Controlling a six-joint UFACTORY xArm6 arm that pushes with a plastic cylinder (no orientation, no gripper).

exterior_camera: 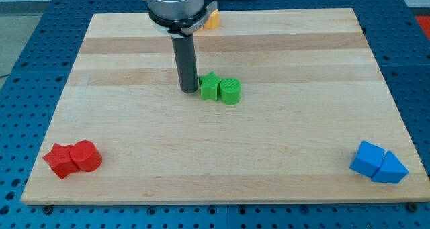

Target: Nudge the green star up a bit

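Note:
The green star (210, 86) lies near the middle of the wooden board (282, 155), touching a green cylinder (230, 91) on its right. My tip (189, 90) stands just left of the green star, very close to it or touching its left edge. The dark rod rises from the tip up to the arm's mount at the view's top.
A red star (60, 160) and a red cylinder (86, 156) sit together at the bottom left. A blue cube (367, 158) and a blue triangle (390, 169) sit at the bottom right. An orange block (212, 19) is partly hidden behind the arm at the top.

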